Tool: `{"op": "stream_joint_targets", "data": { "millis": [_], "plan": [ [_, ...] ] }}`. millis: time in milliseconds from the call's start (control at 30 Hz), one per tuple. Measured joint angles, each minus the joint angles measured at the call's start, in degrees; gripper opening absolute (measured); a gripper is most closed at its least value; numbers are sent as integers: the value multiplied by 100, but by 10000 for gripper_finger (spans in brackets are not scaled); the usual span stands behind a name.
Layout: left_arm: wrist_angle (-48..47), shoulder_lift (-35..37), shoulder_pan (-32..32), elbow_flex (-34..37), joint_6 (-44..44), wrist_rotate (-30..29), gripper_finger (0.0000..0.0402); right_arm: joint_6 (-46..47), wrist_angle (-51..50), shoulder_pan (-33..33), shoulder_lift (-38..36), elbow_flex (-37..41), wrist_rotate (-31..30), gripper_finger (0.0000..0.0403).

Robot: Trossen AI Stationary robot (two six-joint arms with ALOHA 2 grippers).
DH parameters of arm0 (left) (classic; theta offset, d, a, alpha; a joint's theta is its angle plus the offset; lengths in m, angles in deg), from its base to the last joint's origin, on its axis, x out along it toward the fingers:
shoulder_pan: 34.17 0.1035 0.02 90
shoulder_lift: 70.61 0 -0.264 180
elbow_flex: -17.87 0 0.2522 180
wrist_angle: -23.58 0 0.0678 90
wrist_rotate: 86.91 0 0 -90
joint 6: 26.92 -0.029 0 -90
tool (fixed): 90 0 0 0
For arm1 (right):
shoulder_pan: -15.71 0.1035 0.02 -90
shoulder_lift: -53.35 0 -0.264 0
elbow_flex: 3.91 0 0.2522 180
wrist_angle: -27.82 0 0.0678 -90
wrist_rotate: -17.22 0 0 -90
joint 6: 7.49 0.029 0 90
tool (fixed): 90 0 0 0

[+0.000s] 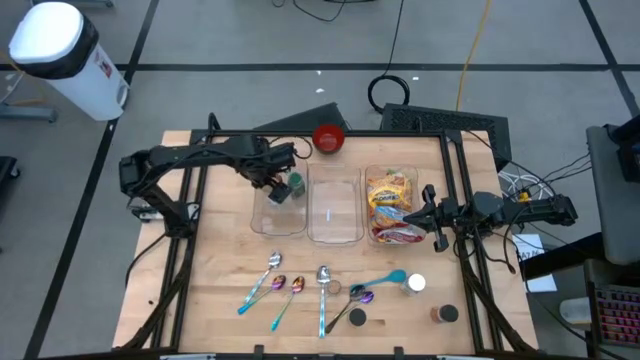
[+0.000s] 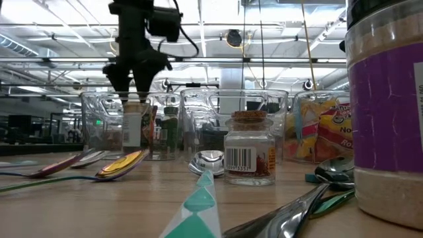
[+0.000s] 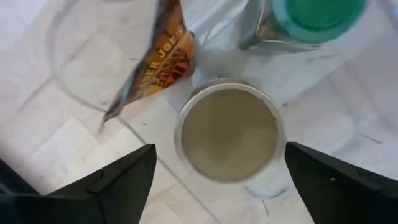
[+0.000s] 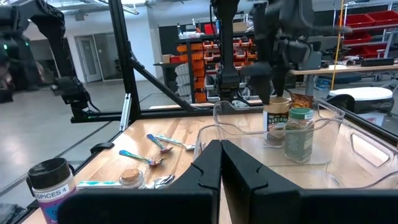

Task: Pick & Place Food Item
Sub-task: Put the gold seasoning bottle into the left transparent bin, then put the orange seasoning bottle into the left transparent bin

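My left gripper (image 1: 278, 185) points down, open, over the left clear container (image 1: 262, 222). Under it a spice jar with a tan lid (image 3: 227, 130) stands upright on the container's floor, and the two fingers (image 3: 118, 180) stand apart on either side of it. A green-lidded jar (image 3: 317, 15) stands upright right beside it, and an orange snack packet (image 3: 158, 56) leans in the same container. From the right wrist view the left gripper (image 4: 267, 84) hangs just above the tan-lidded jar (image 4: 275, 121). My right gripper (image 1: 432, 215) waits shut at the table's right side.
A middle clear container (image 1: 334, 232) and a right one (image 1: 372, 236) holding food packets (image 1: 390, 195) stand in a row. A red bowl (image 1: 329, 139) sits at the far edge. Several spoons (image 1: 272, 275) and small spice jars (image 1: 416, 284) lie along the near side.
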Motion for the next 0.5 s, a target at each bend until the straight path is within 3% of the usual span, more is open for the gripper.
{"op": "stream_joint_targets", "data": {
  "millis": [133, 233, 400, 500],
  "plan": [
    [37, 604, -42, 0, 163, -179, 353, 0, -1, 0, -1, 1, 0, 0],
    [222, 1097, -270, 0, 378, -736, 357, 0, -2, -2, 0, 0, 1, 0],
    [1033, 1782, -1341, 265, 177, -2295, 365, 0, -2, 0, 0, 1, 2, 0],
    [1674, 2114, -2086, 675, -22, -2804, 367, 0, -2, 0, 0, 2, 0, 0]
  ]
}}
